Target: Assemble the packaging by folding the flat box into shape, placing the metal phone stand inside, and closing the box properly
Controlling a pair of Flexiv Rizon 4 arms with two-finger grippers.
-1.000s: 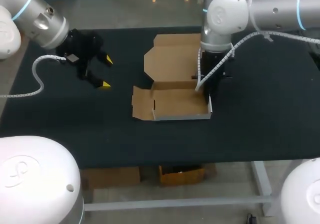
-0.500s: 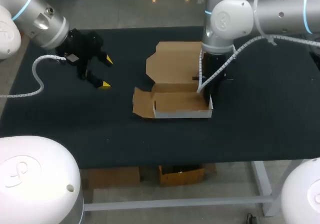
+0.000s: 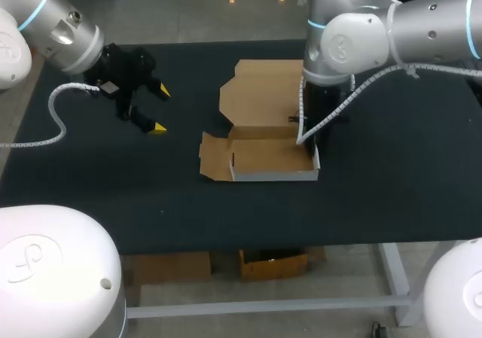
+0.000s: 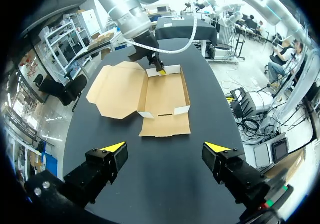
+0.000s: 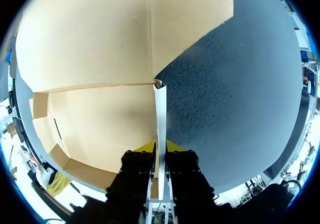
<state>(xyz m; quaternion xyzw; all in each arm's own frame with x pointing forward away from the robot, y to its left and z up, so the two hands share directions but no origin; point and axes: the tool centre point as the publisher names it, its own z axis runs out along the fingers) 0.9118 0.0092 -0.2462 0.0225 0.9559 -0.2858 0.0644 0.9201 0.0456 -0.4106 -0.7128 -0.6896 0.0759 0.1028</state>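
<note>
- Two grippers are in sight, and only one of them touches the box point(image 3: 263, 156), which lies half-folded near the middle of the black table point(image 3: 392, 195).
- Box: a shallow open tray with white outer walls and a brown inside. Its wide lid panel point(image 3: 260, 91) lies flat on the table behind the tray, joined along the tray's rear edge. A smaller brown flap point(image 3: 213, 157) lies folded out flat at the tray's left end.
- Right gripper point(image 5: 160, 146): it comes straight down at the box's right end. Its yellow-tipped fingers are pressed together on the upright white side wall point(image 5: 161, 109), one inside the tray and one outside. In the head view the arm's wrist hides the fingers, above the tray's right rear corner.
- Left gripper point(image 3: 154, 110): it is well to the left of the box, touching nothing. Its fingers are spread wide apart with bare table between them.
- From the left wrist view the box point(image 4: 165, 92) lies straight ahead of the left gripper point(image 4: 165, 147), flap end nearest. The right gripper point(image 4: 161, 70) is on the tray's far wall.
</note>
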